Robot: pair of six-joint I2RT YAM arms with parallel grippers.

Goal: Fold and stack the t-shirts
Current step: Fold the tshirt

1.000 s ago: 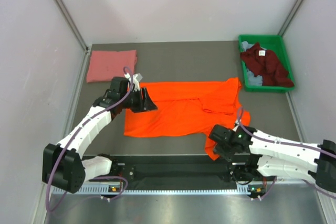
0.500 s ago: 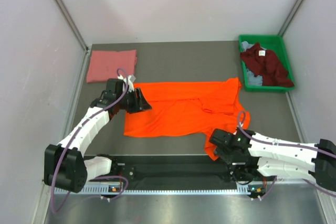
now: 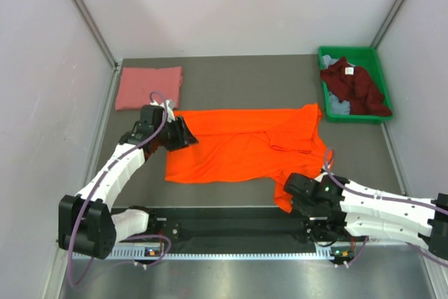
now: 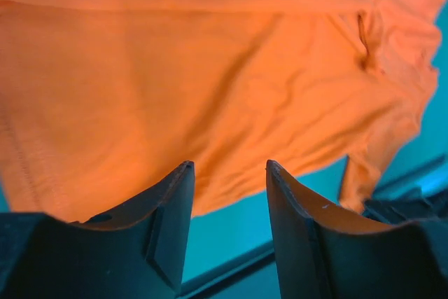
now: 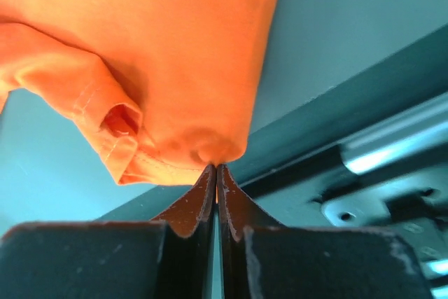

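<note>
The bright orange t-shirt [image 3: 241,146] lies spread flat across the middle of the table. My left gripper [image 3: 186,133] hovers open over its upper left edge, with nothing between the fingers [image 4: 227,166] and orange cloth [image 4: 210,75] beyond them. My right gripper [image 3: 289,197] is at the shirt's near right corner. It is shut [image 5: 215,167], pinching a bunched edge of the orange cloth [image 5: 182,47] at its tips. A salmon pink t-shirt [image 3: 148,87] lies folded at the back left. The dark maroon t-shirt [image 3: 353,82] lies on a pale blue-grey one [image 3: 339,106] in the bin.
The green plastic bin [image 3: 348,52] stands at the back right corner. Grey walls close in the table on three sides. The black base rail [image 3: 231,227] runs along the near edge, just in front of the right gripper.
My right gripper has gone from open to shut on the orange shirt's near right corner. My left gripper has drifted slightly left along the shirt's upper left edge.
</note>
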